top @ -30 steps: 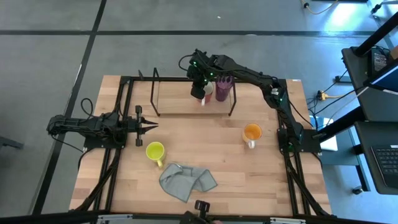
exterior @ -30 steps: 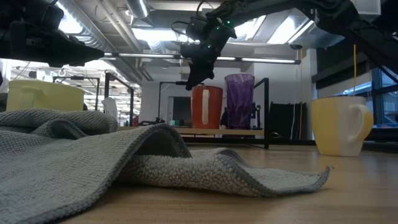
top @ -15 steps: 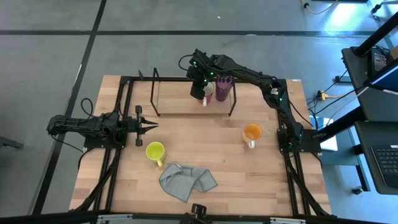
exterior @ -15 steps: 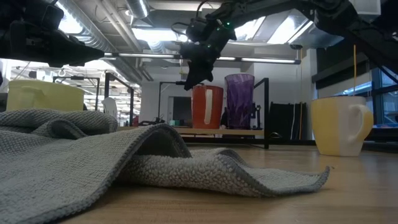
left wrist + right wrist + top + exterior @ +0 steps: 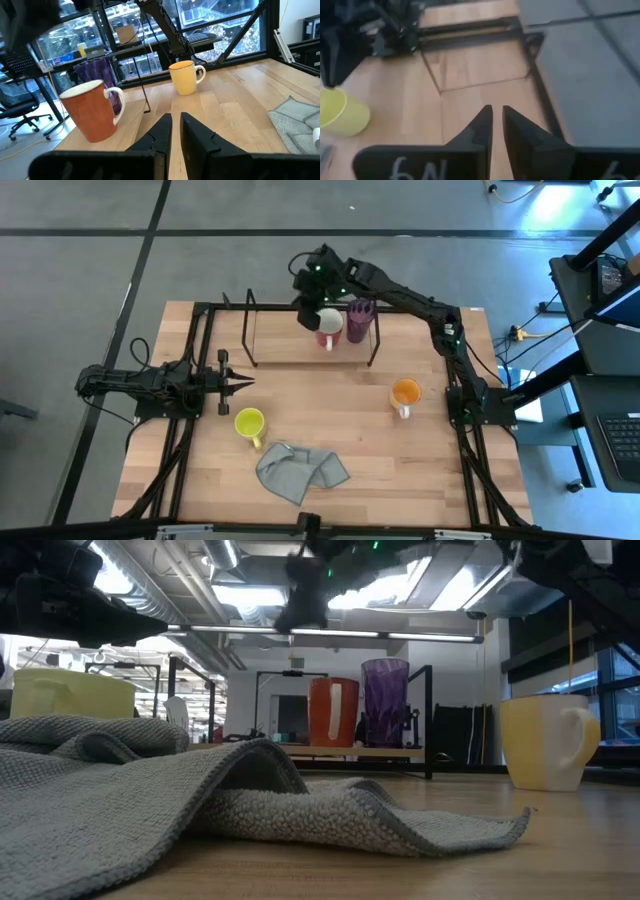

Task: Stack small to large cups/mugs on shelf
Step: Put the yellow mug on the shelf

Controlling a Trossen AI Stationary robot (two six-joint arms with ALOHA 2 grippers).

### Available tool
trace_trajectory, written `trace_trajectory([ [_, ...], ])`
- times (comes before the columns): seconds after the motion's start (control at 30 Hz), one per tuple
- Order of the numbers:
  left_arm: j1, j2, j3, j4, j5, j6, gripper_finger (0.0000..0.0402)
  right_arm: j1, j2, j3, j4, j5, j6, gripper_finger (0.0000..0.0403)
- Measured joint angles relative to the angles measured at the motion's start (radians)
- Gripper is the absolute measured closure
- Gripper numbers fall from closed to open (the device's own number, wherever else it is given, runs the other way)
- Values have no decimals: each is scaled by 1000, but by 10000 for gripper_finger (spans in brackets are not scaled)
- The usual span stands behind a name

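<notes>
On the black wire shelf [image 5: 300, 364] at the table's far side stand a reddish mug with a white handle [image 5: 329, 326] and, to its right, a purple tumbler [image 5: 360, 320], both on their bases. My right gripper [image 5: 310, 318] hangs above the mug's left side, narrowly open, with nothing between its fingers [image 5: 492, 112]. An orange mug [image 5: 405, 393] stands on the table at the right and a yellow mug [image 5: 249, 423] near the middle left. My left gripper [image 5: 235, 383] waits at the table's left, shut.
A crumpled grey cloth [image 5: 300, 470] lies near the table's front edge and fills the low view's foreground [image 5: 250, 800]. The shelf's left half [image 5: 280, 340] is bare wood between the upright end loops. Black frame rails [image 5: 195, 360] run along the table's sides.
My right gripper has risen from the reddish mug's rim and tipped its fingers upward, coming away from the mug. The mug stays upright on the shelf beside the purple tumbler.
</notes>
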Motion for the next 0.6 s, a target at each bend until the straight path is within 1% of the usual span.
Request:
trace_trajectory([
  [0.1, 0, 0, 0, 0, 0, 0, 369, 5, -54, 4, -82, 105, -2, 346],
  [0.17, 0, 0, 0, 0, -1, 0, 369, 5, -78, 4, -179, 182, 5, 336],
  [0.27, 0, 0, 0, 0, -1, 0, 369, 7, -115, 5, -361, 297, 69, 321],
  [0.33, 0, 0, 0, 0, -2, 0, 369, 9, -141, 6, -484, 335, 120, 313],
  [0.43, 0, 0, 0, 0, -2, 0, 369, 18, -166, 8, -643, 344, 184, 305],
  [0.5, 0, 0, 0, 0, -3, 0, 369, 31, -173, 7, -724, 356, 186, 302],
  [0.53, 0, 0, 0, 0, -3, 0, 369, 39, -180, 6, -745, 375, 188, 302],
  [0.6, 0, 0, 0, 0, -3, 0, 369, 62, -206, -9, -729, 400, 193, 301],
])
